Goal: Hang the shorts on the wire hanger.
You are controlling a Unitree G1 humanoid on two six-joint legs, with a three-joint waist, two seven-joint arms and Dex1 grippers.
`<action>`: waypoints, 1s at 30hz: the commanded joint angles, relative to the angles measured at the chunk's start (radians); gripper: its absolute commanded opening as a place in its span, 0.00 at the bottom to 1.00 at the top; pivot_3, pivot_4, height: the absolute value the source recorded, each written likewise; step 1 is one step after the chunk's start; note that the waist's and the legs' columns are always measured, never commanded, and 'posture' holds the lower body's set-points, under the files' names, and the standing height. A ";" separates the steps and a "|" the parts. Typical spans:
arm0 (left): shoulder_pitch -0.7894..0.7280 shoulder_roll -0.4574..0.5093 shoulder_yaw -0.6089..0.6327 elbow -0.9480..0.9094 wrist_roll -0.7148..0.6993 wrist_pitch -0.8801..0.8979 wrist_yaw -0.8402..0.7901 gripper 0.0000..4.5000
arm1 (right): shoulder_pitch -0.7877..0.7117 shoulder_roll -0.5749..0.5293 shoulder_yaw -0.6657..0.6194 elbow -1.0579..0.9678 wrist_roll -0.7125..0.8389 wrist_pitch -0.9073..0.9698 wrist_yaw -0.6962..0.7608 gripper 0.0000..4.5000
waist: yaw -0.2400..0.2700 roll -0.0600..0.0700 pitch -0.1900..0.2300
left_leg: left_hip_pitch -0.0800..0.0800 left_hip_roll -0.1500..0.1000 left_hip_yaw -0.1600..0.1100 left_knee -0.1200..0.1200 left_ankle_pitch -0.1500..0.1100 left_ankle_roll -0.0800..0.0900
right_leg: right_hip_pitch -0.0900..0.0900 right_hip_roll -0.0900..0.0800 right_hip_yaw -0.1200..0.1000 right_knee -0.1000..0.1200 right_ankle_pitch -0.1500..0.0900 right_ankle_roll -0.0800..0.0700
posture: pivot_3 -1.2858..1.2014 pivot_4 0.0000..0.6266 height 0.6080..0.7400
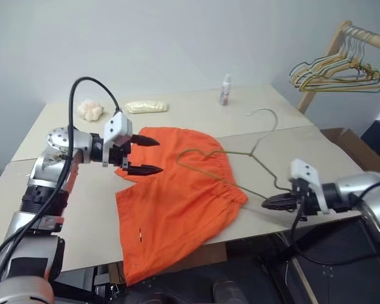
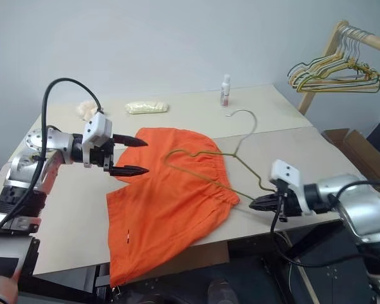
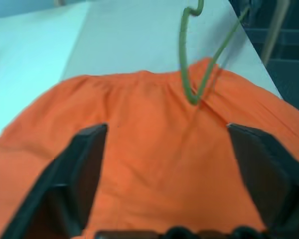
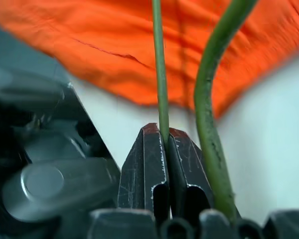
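Note:
The bright orange shorts (image 1: 177,196) lie flat on the table (image 1: 82,209), one leg drooping over the front edge. The thin olive-grey wire hanger (image 1: 252,152) lies across their upper part, hook (image 1: 264,113) toward the back. My left gripper (image 1: 142,154) hovers open over the shorts' left edge; in its wrist view the black fingers (image 3: 74,174) stand wide apart above orange fabric (image 3: 139,114), nothing between them. At the front right, my right gripper (image 1: 270,203) is shut on the hanger's lower wire (image 4: 159,74), pinched between its fingertips (image 4: 152,149).
A wooden rack with a bunch of coloured hangers (image 1: 335,73) stands at the back right. A small bottle (image 1: 225,90), a pale packet (image 1: 147,107) and a crumpled cloth (image 1: 90,110) sit along the table's far side. A cardboard box (image 1: 342,136) is beside the right edge.

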 commanded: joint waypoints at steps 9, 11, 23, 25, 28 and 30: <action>0.237 -0.029 0.113 -0.451 -0.213 0.191 0.115 0.99 | -0.079 0.122 -0.117 0.183 0.053 0.482 -0.345 0.00 | 0.002 0.003 -0.002 | 0.001 0.001 0.001 0.000 0.000 0.000 | 0.001 0.001 0.002 0.001 0.000 0.000 | 0.45 0.00 1.00; 0.274 -0.030 0.121 -0.510 -0.242 0.230 0.145 0.99 | -0.114 0.130 -0.094 0.222 0.067 0.514 -0.341 0.00 | 0.003 0.003 -0.003 | 0.001 0.001 0.001 0.000 0.000 0.000 | 0.001 0.000 0.002 0.000 0.000 0.000 | 0.45 0.00 1.00; 0.358 0.001 0.152 -0.598 -0.289 0.262 0.198 0.99 | -0.120 0.024 0.011 0.213 0.172 0.596 -0.201 0.00 | 0.049 0.003 -0.003 | 0.002 0.000 0.001 0.000 0.000 0.000 | 0.002 0.001 0.001 -0.001 0.000 0.000 | 0.47 0.00 1.00; 0.364 0.001 0.151 -0.600 -0.290 0.259 0.199 0.99 | -0.141 0.032 -0.009 0.235 0.170 0.615 -0.232 0.00 | 0.054 0.003 -0.003 | 0.002 0.000 0.002 0.000 0.000 0.000 | 0.002 0.001 0.001 -0.001 0.000 0.000 | 0.47 0.00 1.00; 0.374 0.000 0.151 -0.602 -0.290 0.254 0.201 0.99 | -0.151 0.005 -0.048 0.267 0.202 0.632 -0.208 0.00 | 0.060 0.003 -0.003 | 0.002 0.000 0.002 0.000 0.000 0.000 | 0.002 0.001 0.002 -0.001 0.000 0.000 | 0.47 0.00 1.00; 0.382 0.001 0.150 -0.600 -0.286 0.247 0.199 0.99 | -0.126 -0.034 -0.054 0.244 0.236 0.649 -0.166 0.00 | 0.065 0.003 -0.003 | 0.001 0.000 0.002 0.000 0.000 0.000 | 0.002 0.001 0.001 -0.001 0.000 0.000 | 0.47 0.00 1.00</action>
